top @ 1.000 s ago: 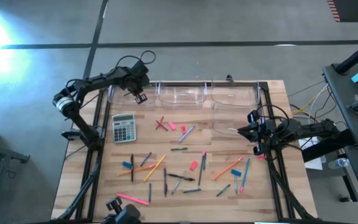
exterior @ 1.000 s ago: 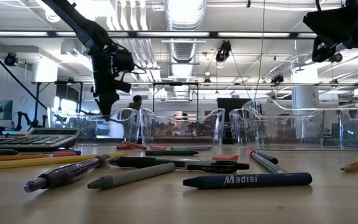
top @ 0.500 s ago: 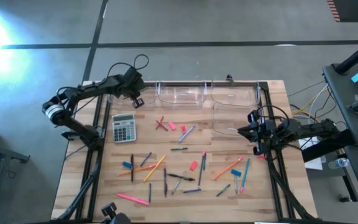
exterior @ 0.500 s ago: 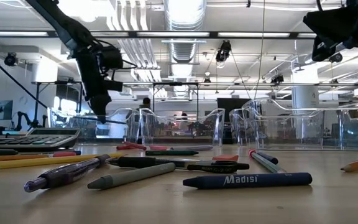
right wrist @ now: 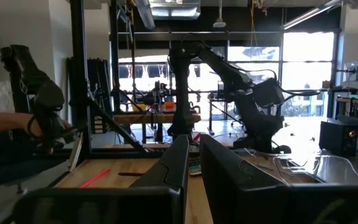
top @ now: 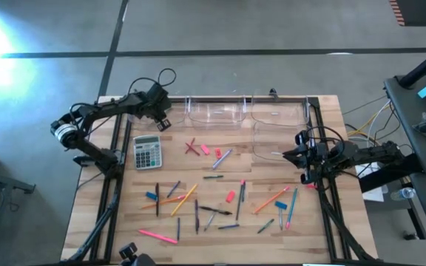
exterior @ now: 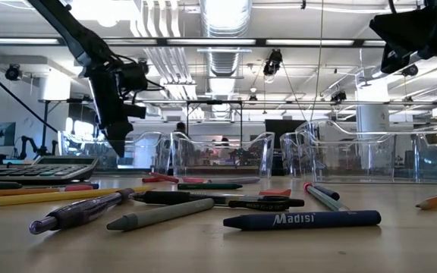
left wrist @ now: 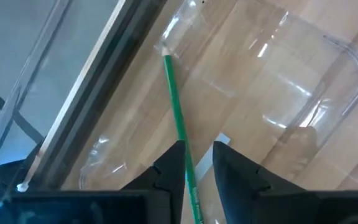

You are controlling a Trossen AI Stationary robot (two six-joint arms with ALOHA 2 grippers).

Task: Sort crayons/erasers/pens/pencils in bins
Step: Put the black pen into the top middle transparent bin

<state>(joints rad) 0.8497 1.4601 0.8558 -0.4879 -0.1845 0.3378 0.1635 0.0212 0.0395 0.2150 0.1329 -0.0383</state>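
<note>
Green long thin pencil (left wrist: 178,127) between the fingers of the left gripper (left wrist: 199,149), above the far-left clear plastic rectangular bin (left wrist: 347,68), tip toward a bin corner. Fingers slightly apart, gap wider than the pencil, the stick against one of them. Right gripper (top: 302,157) pressed together on nothing, at the light wooden table's (top: 324,222) right edge.

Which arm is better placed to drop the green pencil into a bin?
Left. Its hand has the green pencil between its fingers, right over the far-left bin. The right hand waits at the right edge.
</note>
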